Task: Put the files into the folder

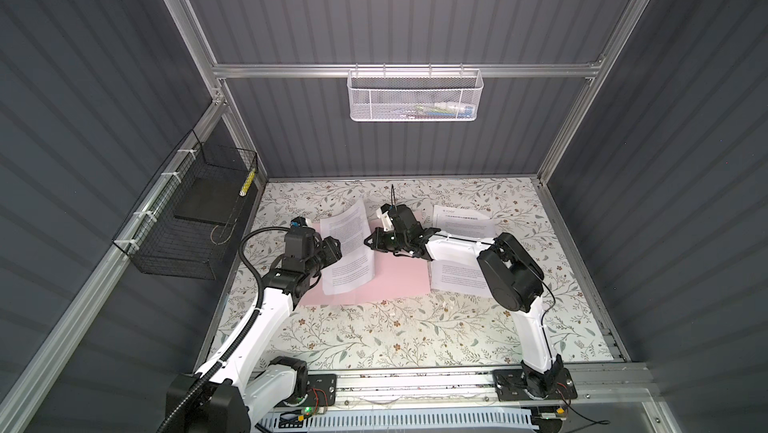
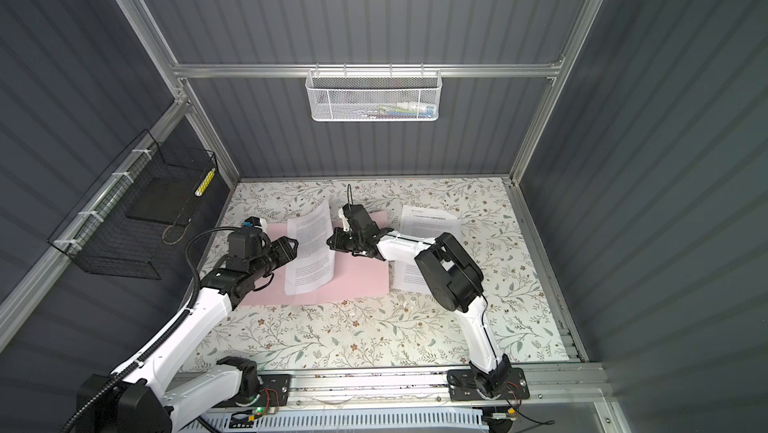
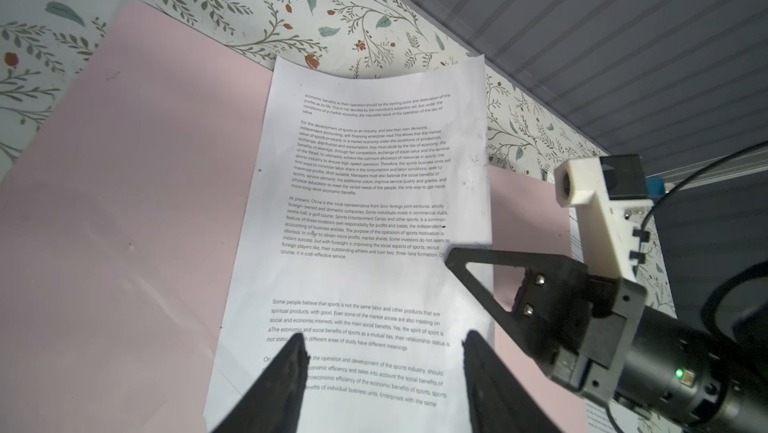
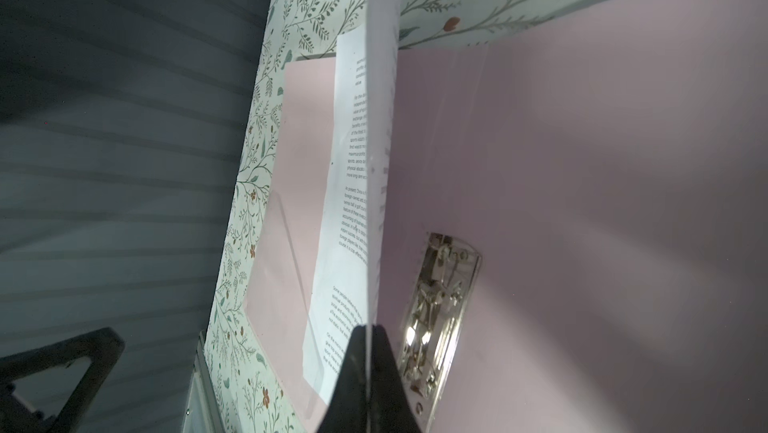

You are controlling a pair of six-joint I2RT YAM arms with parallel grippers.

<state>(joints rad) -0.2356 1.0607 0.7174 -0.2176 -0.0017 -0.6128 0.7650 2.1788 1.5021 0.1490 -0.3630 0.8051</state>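
The pink folder point(image 1: 399, 281) point(image 2: 361, 277) lies open and flat in the middle of the floral tabletop point(image 1: 374, 339). Its metal clip point(image 4: 436, 318) shows only in the right wrist view; in both top views the lifted sheet covers it. One printed sheet point(image 1: 349, 252) point(image 2: 311, 252) rests on the folder's left half, its far end reaching past the folder onto the tabletop. The right gripper is closed on that sheet's right edge — the paper runs thin between the two pressed fingertips — and the edge stands lifted off the folder. The left gripper point(image 1: 334, 250) point(image 3: 382, 337) hangs over the sheet's left part with jaws apart and nothing between them; its tips are well above the paper. Right of the folder lie two more sheets: a logo sheet point(image 1: 461, 221) farther back and a nearer sheet point(image 1: 455, 279), both partly hidden by the right arm point(image 1: 511, 273), their text too small to read.
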